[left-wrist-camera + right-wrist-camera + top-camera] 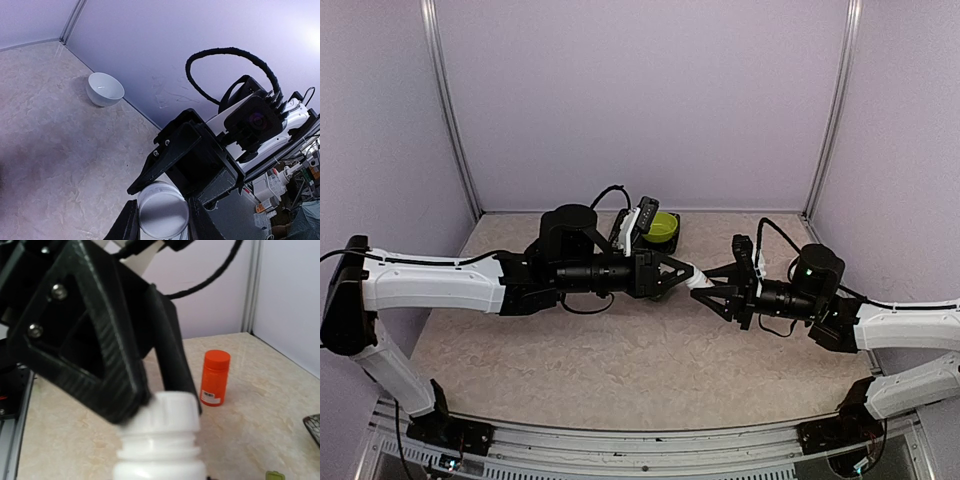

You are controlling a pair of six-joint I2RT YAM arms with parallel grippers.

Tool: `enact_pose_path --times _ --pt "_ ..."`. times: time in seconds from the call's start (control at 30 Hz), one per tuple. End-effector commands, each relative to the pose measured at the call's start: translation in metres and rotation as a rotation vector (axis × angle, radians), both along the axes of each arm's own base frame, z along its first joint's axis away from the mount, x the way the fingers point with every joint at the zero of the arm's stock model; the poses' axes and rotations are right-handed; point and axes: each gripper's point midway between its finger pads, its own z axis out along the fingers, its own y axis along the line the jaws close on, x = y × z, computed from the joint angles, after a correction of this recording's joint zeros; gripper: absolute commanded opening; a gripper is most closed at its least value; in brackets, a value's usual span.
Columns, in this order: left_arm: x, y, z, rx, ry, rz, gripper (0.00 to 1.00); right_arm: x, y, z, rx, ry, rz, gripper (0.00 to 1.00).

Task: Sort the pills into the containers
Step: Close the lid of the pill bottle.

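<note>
From above, the two arms are meeting over the middle of the table [570, 360]. The left gripper [682, 272] and the right gripper [715, 290] are pointing at each other. Both are clamping the white bottle [698, 282], which is lying sideways between them, above the table. A green bowl [663, 228] is sitting behind the left arm, near the back wall.

In the left wrist view, the left gripper's own fingers [127, 225] are pressing on either side of the bottle's round white end at the bottom edge. The right gripper's black jaws are gripping the bottle from the far side. A white bowl [105, 89] is sitting by the wall, well apart.

In the right wrist view, the bottle is filling the bottom centre, and the left gripper's jaws are clenching its cap [170, 412]. An orange bottle [215, 377] is standing upright on the table beyond. A small green piece [274, 475] is showing at the bottom edge, too cropped to name. I cannot tell where the pills are.
</note>
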Motion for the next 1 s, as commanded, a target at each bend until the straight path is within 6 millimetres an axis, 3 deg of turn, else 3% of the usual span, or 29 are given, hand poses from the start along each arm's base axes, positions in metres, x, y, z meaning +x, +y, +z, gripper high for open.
enact_pose_path --times 0.0,0.5,0.97 --pt "-0.002 -0.005 -0.008 0.014 0.021 -0.005 0.27 0.01 0.0 0.017 0.027 -0.02 -0.072 0.0" --pt "-0.005 -0.018 -0.027 0.063 0.117 -0.054 0.26 0.021 -0.003 0.014 -0.035 -0.086 -0.187 0.0" --pt "-0.028 -0.02 -0.011 -0.015 -0.034 -0.205 0.23 -0.007 0.007 0.027 0.018 -0.01 -0.02 0.0"
